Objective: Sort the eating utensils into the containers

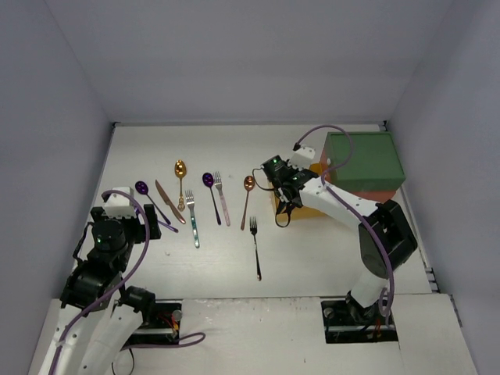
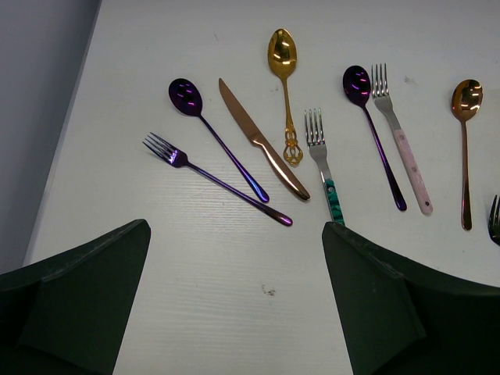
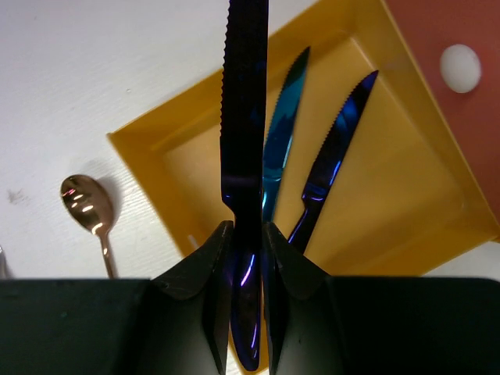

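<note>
Right wrist view, frame centre: your right gripper (image 3: 246, 234) pinches a dark blue serrated metal knife (image 3: 244, 94) over the yellow plastic drawer (image 3: 406, 195) holding two blue knives (image 3: 283, 117), your left gripper (image 2: 234, 226) gapes empty, and nine other utensils (image 2: 258, 141) await sorting on the white table (image 2: 234, 312).

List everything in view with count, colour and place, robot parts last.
table: one; white
containers: three; green box, red-orange drawer, yellow drawer; stacked, table's right
spoons: four; two purple, gold, copper; table
forks: four; purple, teal-handled, pink-handled, black; table
copper knife: one; copper; table
drawer knives: two; teal-blue, dark blue; inside yellow drawer
held knife: one; dark blue; above yellow drawer
left gripper: one; open, over table
right gripper: one; shut on held knife
</note>
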Controlling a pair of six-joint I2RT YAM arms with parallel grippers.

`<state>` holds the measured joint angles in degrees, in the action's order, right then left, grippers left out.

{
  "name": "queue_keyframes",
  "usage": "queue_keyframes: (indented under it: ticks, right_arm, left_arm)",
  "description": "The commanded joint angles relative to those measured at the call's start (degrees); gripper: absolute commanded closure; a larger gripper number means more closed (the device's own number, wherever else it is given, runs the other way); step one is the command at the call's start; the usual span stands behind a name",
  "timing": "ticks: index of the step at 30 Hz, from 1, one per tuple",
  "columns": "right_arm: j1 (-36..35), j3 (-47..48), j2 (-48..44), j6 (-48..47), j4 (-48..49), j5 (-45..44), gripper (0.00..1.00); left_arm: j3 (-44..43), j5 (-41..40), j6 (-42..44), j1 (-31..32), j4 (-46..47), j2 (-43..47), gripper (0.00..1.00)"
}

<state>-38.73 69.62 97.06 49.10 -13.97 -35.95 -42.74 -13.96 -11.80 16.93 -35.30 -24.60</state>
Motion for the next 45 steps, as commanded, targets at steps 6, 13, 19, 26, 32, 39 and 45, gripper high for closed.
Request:
queue_keyframes:
  ticks: [6, 13, 19, 26, 32, 39, 45]
  right_arm:
    - [2.96, -1.07, 1.12, 7.35, 2.28, -4.84, 1.00]
    - [2.84, -4.17, 2.78, 12.84, 2.37, -2.79, 0.93]
    - [1.69, -4.43, 0.99, 12.48, 2.37, -2.04, 0.60]
    - [0.41, -2.65, -6.24, 2.89, 2.37, -3.26, 0.39]
    - [-0.28, -0.65, -15.00, -11.01, 2.46, 0.91, 0.37]
    - [-0.33, -3.52, -25.90, -22.23, 2.51, 11.05, 0.36]
    - [-0.04, -8.02, -32.61, -26.21, 2.54, 16.63, 0.35]
  left_arm:
    - [-1.29, -0.19, -0.85, 0.12, 3.13, -1.77, 0.10]
    - [-1.20, -0.19, -0.95, 0.12, 3.21, -2.04, 0.09]
    - [-1.47, -0.41, -1.97, 0.12, 2.99, -3.22, 0.10]
    - [-5.84, -1.24, -9.17, 0.12, 1.38, -10.71, 0.09]
    - [-10.00, -1.31, -18.01, 0.12, 1.16, -23.32, 0.10]
    - [-14.66, -2.77, -28.05, 0.03, 1.83, -39.18, 0.10]
    - [-16.32, -1.83, -34.83, -1.10, 4.05, -49.53, 0.13]
